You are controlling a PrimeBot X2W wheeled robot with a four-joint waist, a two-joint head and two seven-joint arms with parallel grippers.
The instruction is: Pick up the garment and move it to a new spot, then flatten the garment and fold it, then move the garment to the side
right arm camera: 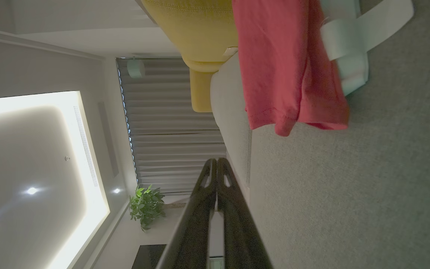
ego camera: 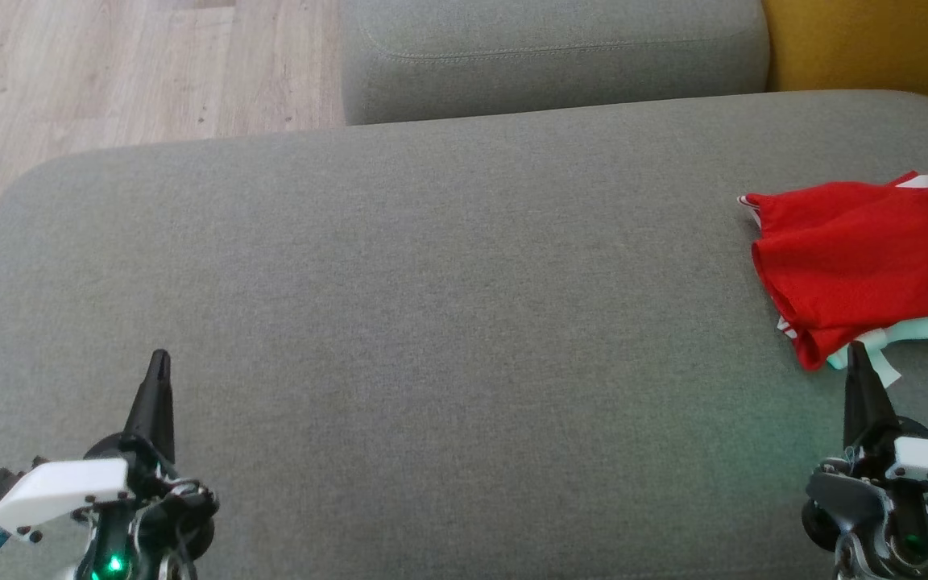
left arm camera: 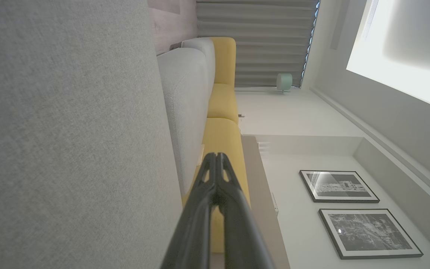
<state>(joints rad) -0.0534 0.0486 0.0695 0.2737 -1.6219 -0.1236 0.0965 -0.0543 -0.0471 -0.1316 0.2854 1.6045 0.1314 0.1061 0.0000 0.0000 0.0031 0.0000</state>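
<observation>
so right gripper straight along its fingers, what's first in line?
Likely the red garment, just past the shut right gripper; the wrist view hints it might pass above it.

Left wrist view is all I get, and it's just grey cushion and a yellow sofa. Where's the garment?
Observer: The red garment lies on the grey cushion, far over on the robot's right.
Operator: Is a tool holding it?
Observer: No. The right tool is shut with nothing in it, close to the garment's near edge.
Operator: Is it folded?
Observer: It looks folded into a rough block, with a white strip sticking out.
</observation>
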